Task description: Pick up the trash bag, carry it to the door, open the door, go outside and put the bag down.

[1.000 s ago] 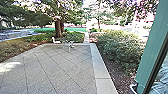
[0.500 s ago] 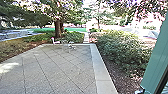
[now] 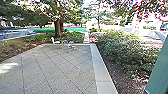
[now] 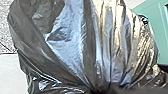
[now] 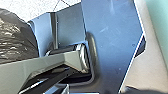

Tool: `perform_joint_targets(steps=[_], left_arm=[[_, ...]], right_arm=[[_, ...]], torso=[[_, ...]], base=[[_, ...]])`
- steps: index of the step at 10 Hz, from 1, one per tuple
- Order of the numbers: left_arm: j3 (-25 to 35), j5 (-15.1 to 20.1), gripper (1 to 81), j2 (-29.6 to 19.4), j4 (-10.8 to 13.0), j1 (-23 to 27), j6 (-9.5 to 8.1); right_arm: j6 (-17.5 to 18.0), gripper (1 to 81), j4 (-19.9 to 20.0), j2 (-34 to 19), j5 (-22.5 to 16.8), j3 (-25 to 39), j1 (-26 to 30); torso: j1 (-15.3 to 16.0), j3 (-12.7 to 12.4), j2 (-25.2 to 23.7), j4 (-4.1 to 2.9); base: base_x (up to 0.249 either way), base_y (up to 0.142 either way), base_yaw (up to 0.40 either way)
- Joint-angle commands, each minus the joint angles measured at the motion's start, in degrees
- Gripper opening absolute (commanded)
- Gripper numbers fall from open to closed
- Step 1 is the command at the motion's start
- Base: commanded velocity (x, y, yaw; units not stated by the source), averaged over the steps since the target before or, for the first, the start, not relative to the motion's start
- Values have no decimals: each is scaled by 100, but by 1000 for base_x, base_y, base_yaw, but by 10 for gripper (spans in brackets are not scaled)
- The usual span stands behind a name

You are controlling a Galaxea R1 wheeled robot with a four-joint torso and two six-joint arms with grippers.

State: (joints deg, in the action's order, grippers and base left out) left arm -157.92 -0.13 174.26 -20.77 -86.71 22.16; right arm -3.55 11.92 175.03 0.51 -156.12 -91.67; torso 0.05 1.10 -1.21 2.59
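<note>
Blk trash bag, pleats twd gathered neck, long axis unclear

We see thin, crinkled plastic with a glossy sheen on the trash bag; the paving looks rough and speckled to us; the border, smoother, like matt concrete; the green panel, smooth, its material unclear.

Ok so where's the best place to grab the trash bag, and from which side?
Probably the bag's gathered neck, coming from the neck end and closing across the folds. The pleats draw together there into a narrow bunch, while the body swells out wide and thin-skinned, offering a poorer grip.
</note>
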Motion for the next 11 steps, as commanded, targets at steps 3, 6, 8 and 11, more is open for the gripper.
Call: perform_joint_targets(steps=[3, 6, 8, 11], left_arm=[[6, 365, 10, -23, 21, 237, -10], [6, 365, 10, -40, 12, 238, -10], [6, 365, 10, -67, -15, 237, -10], [6, 356, 10, -84, -32, 238, -28]], right_arm=[[12, 811, 21, -18, -359, 13, 197], [20, 811, 21, -10, -359, 22, 215], [3, 811, 12, -10, -359, 31, 206], [-14, 811, -15, -10, -359, 31, 206]], torso=[[-2, 0, -2, 0], [-5, 0, -2, -678], [-5, 0, -2, -1011], [-5, 0, -2, -1608]], base=[[0, 0, 0], [0, 0, 0], [0, 0, 0], [0, 0, 0]])
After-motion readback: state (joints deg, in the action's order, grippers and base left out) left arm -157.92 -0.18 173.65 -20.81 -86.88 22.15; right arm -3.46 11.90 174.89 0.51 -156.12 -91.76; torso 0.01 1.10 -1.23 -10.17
